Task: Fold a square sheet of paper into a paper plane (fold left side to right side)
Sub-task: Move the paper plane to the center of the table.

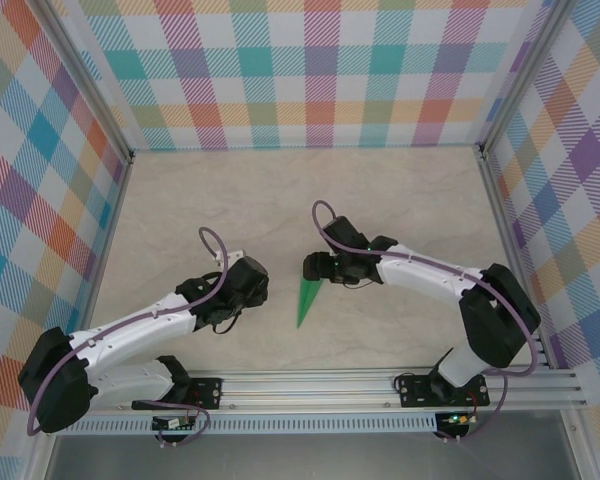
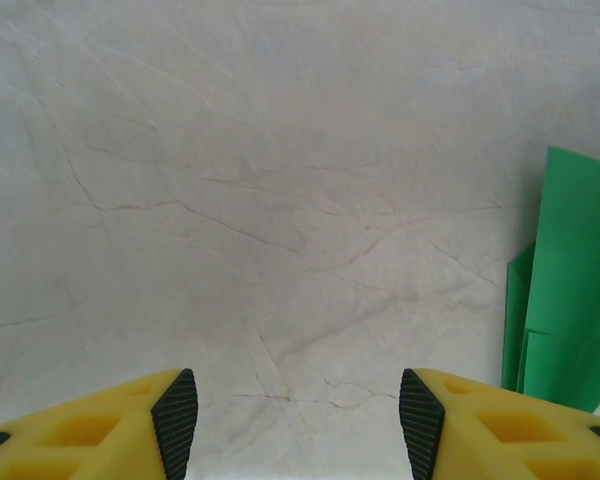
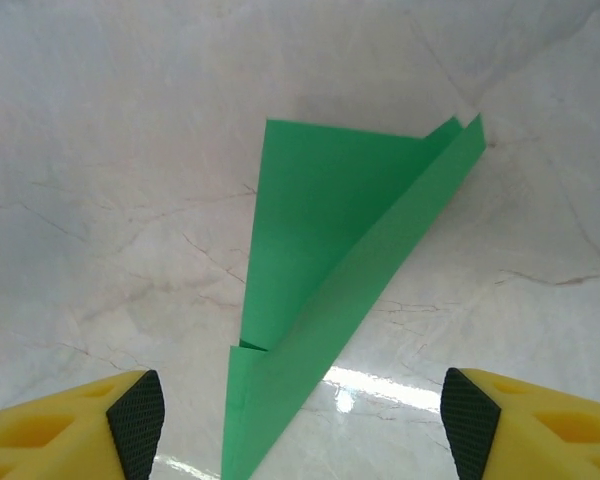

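The bright-green paper plane (image 1: 306, 301) lies flat on the marble table between the two arms, a narrow dart with its point toward the near edge. Its layered creases show in the right wrist view (image 3: 330, 290). My right gripper (image 1: 311, 267) hovers at the plane's wide far end, open, with the paper running between its fingers (image 3: 135, 420) untouched. My left gripper (image 1: 248, 290) stands open to the left of the plane over bare table (image 2: 280, 250). A strip of the green plane (image 2: 570, 290) shows at that view's right edge.
Plaid multicolour walls (image 1: 280, 70) close in the table on three sides. An aluminium rail (image 1: 380, 385) carrying both arm bases runs along the near edge. Bare marble stretches behind the grippers toward the back wall.
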Controlling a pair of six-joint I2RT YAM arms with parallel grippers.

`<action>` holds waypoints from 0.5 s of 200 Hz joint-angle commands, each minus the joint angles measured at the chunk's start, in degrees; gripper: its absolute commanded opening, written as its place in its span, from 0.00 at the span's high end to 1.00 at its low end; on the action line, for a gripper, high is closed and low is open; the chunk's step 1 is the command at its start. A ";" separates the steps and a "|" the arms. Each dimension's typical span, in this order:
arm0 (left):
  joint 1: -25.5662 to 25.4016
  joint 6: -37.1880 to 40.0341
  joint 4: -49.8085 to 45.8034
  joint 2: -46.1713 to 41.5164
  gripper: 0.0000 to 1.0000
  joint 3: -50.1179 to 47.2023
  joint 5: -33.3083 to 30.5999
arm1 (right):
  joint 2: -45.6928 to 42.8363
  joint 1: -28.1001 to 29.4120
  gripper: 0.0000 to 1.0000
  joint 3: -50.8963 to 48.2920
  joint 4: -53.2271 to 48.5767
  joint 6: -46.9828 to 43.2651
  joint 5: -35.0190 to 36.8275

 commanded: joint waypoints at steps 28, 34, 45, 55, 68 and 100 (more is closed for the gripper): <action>-0.49 -1.74 -1.37 -0.42 0.41 0.92 -2.92 | 6.13 2.29 0.39 2.26 -1.46 3.26 0.74; -0.44 -1.77 -1.53 -0.56 0.41 0.87 -2.95 | 6.22 2.29 0.44 2.38 -1.62 3.30 0.75; -0.44 -1.83 -1.81 -0.87 0.41 0.75 -3.02 | 5.79 2.30 0.56 2.38 -1.68 3.24 0.31; -0.52 -1.85 -1.92 -1.13 0.41 0.70 -3.16 | 5.00 2.38 0.70 2.29 -1.34 3.06 -0.64; -0.45 -1.83 -2.16 -1.34 0.41 0.65 -3.72 | 3.37 2.53 0.88 2.12 -0.36 2.79 -2.60; -0.44 -1.84 -3.55 -1.83 0.41 1.32 -5.44 | -2.10 3.43 1.00 1.79 3.46 0.17 -8.37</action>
